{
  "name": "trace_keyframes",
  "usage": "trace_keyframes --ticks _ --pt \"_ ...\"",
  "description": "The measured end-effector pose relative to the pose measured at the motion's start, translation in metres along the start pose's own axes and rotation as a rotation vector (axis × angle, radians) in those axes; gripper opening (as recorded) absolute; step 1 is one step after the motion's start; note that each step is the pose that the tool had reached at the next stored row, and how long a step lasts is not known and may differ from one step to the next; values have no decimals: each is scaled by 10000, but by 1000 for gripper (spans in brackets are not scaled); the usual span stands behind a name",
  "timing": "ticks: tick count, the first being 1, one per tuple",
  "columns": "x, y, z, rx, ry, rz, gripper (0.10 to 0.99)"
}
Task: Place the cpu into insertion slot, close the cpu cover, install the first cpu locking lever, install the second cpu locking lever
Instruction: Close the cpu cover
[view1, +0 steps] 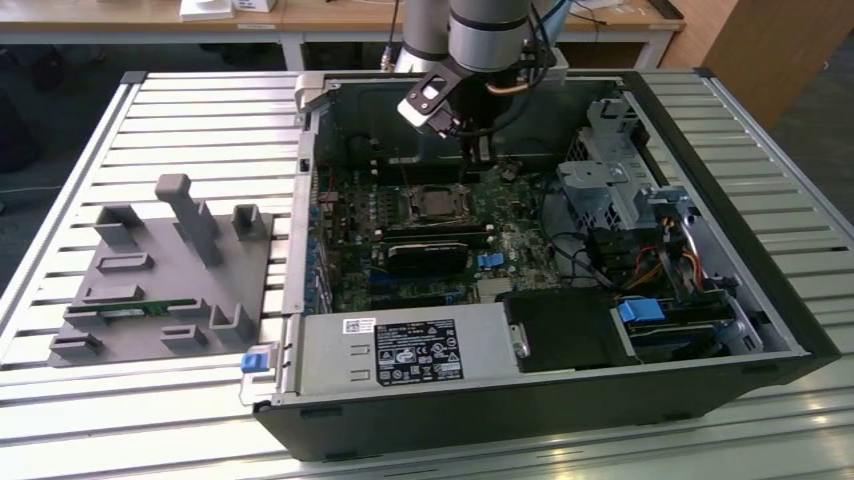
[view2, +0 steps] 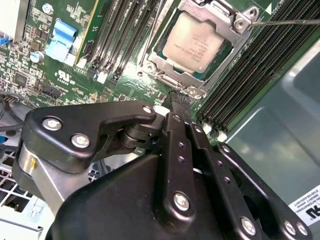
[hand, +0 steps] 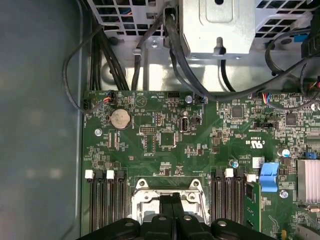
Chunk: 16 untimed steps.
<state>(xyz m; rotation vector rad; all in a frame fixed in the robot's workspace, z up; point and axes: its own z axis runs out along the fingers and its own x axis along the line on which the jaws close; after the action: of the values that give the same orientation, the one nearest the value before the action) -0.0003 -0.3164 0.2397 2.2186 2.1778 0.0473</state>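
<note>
The cpu (view2: 199, 42) lies under the lowered cover (view2: 167, 70). The gripper (view2: 180, 98), its fingers pinched together and holding nothing, hangs just beside the cover's edge.

Robotics lab bench.
Open PC case (view1: 534, 412) on a slatted metal table (view1: 187, 110); grey jig (view1: 134, 290) beside it, wooden desks (view1: 350, 17) behind, robot arm (view1: 491, 35) above.
</note>
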Motion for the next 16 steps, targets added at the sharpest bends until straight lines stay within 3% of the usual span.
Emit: trace_keyframes --ticks 5,10,16 --pt "-10 -11 19 4 4 -1 106" --pt "-15 -29 85 106 0 1 106" --pt "-18 -162 126 117 -1 1 106"
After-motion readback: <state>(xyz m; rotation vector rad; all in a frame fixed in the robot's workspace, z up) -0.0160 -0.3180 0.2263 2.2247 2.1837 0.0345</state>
